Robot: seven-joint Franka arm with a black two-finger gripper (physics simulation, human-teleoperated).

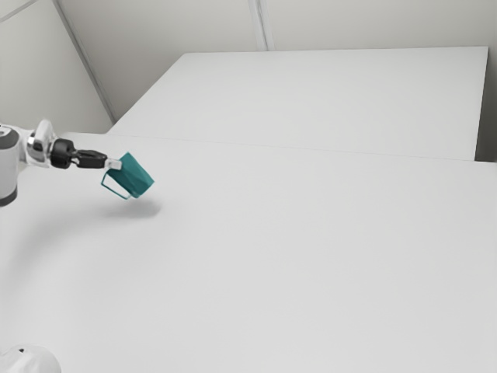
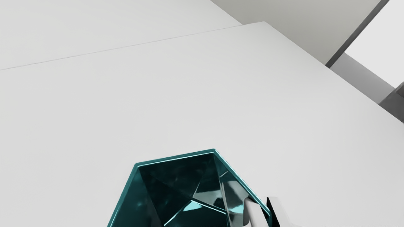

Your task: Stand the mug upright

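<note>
Holding: one mug (image 1: 133, 177), teal, faceted, by its wall at the mouth. Gripper (image 2: 263, 205): closed to the thickness of that wall, one finger (image 2: 252, 211) inside the cup, the other (image 2: 281, 211) outside, the wall pinched between them.

Location: at the end of my reach, off my fingertips, toward the exterior view's left. A soft shadow (image 1: 147, 209) lies on the table (image 1: 311, 256) beneath, apart from the body, so I judge the mug to be clear of the surface, though low over it.

Attitude: tilted, neither upright nor flat. The long axis runs slantwise, from the mouth, up beside my fingers, down to the base, out on the far side of them from my arm. Rim (image 2: 175, 158): turned back toward my hand and upward, the interior open to the wrist view. Handle (image 1: 114, 191): on the underside, toward the table.

Requirement, as I judge it: the base to swing down and back under the mouth, the mouth tipping away from my arm, until the axis stands plumb; then a lowering onto the base.

Cautions: the hold is at one side of the rim only, so the weight may pivot the mug between my pads; the low handle may catch the table if I descend before the turn is complete.
</note>
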